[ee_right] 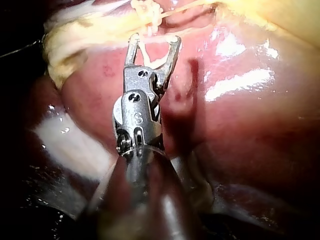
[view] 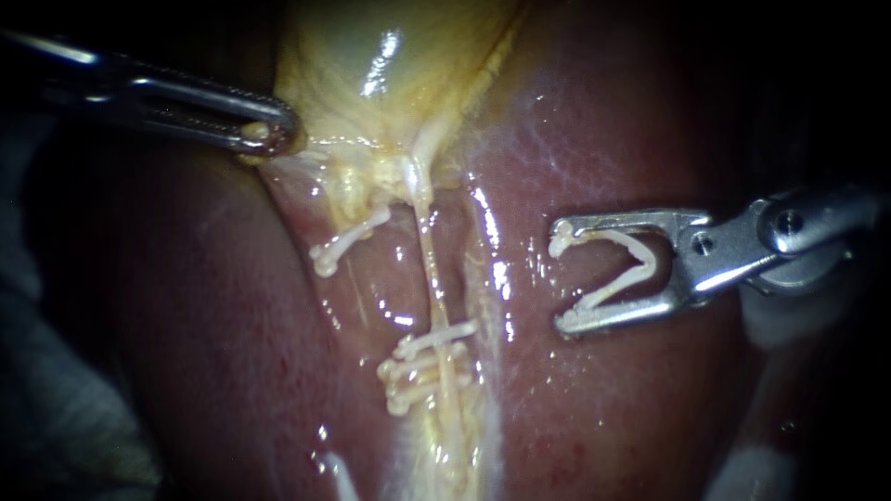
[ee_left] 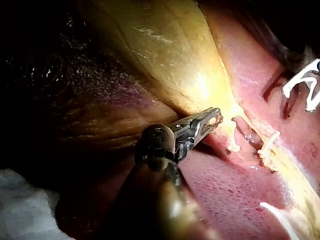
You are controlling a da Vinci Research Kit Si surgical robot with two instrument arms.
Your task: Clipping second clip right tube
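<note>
**Right tube: 1 clip held alongside, not yet on**

Right tube: thin pale strand over the liver; cluster of clips on its lower stretch; right instrument beside the tube, clear of it, jaws spread, holding 1 open clip; left instrument beyond the tube's upper end, jaws clamped on the gallbladder.

L instrument: thin, shiny silver metal. Jaws long & slim w/ tiny ridges inside. Behind them sits a dark round joint.

R instrument: also silver & shiny. Jaws are 2 thin flat bars. Behind them is a chunky hinge block w/ little round pins. The wrist part is rounder, w/ 1 more small screw & thin wires lower down.

Both end in a smooth, dark, glossy shaft, approx. round like a pipe.
</note>
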